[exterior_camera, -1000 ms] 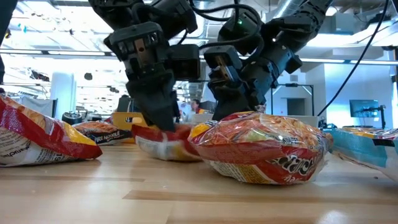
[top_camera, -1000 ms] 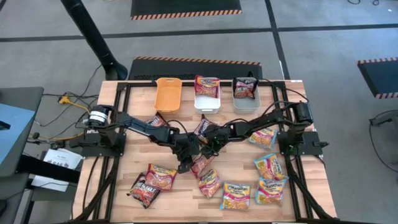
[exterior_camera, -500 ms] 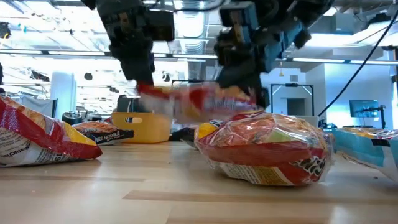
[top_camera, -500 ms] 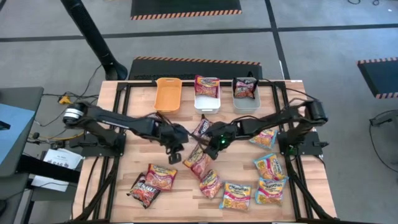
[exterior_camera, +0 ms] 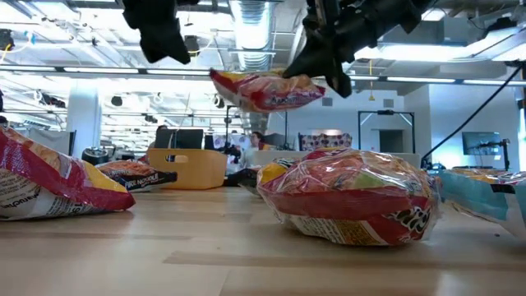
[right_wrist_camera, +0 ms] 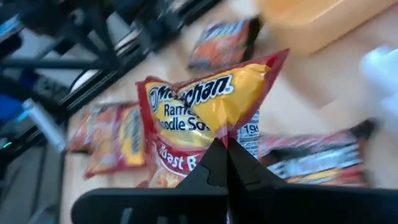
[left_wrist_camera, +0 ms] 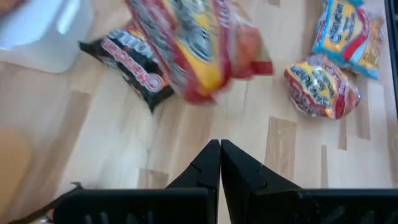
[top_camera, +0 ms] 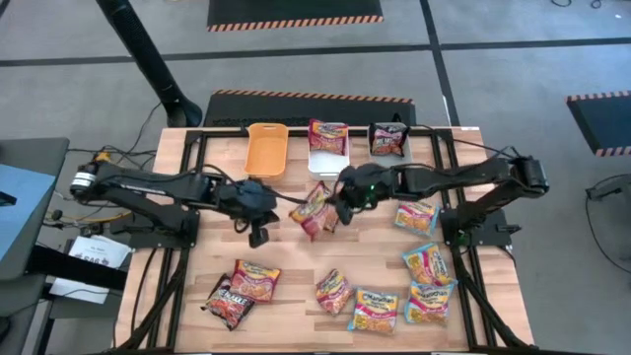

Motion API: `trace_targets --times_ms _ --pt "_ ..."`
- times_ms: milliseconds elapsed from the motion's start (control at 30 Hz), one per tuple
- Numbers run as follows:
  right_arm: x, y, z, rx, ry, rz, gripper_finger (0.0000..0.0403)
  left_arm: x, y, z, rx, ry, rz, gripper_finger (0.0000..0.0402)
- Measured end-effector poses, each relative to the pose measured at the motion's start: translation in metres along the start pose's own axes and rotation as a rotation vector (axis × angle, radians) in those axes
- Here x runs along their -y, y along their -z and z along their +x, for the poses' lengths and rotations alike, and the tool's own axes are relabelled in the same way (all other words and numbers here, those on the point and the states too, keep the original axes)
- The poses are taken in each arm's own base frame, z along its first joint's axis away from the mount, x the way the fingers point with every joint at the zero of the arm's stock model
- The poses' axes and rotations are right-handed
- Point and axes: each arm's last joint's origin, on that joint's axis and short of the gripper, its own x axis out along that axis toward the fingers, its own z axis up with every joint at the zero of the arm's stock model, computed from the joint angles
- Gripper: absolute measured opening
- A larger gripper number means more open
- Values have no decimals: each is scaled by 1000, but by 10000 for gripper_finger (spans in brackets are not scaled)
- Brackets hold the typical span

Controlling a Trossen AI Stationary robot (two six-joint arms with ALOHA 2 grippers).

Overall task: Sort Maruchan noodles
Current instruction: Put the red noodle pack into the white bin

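A: How is the table (top_camera: 197,266) looking?
B: Most noodle packets (top_camera: 380,308) are left along its near edge; two bins are started.

A: And the grippers?
B: A red-yellow packet (top_camera: 314,209) is pinched mid-table by the right gripper (top_camera: 335,211). The left gripper (top_camera: 258,235) is pressed shut, empty.

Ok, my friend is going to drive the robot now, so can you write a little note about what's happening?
Right pincer: shut on a red-and-yellow packet, held up in the air over the middle of the table.
Left pincer: shut, empty, just beside that packet.
Done: one packet in the white bin, one in the grey bin. The orange bin is empty.
Left: drop the held packet in its bin, then sort the loose packets, two at the near left and five on the right side, plus a dark one under the lifted packet.
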Motion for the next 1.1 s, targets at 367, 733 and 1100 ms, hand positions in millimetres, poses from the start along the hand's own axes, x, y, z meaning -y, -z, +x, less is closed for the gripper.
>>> trace_targets --times_ms 367,733,1100 --pt "54 -47 -14 241 170 -34 3 -4 5 -18 -9 -6 10 0" --pt "96 -73 -11 422 249 30 4 -4 7 -18 -28 -12 18 0" --pt "127 -58 30 477 433 173 5 -4 7 -18 -33 -13 32 0"
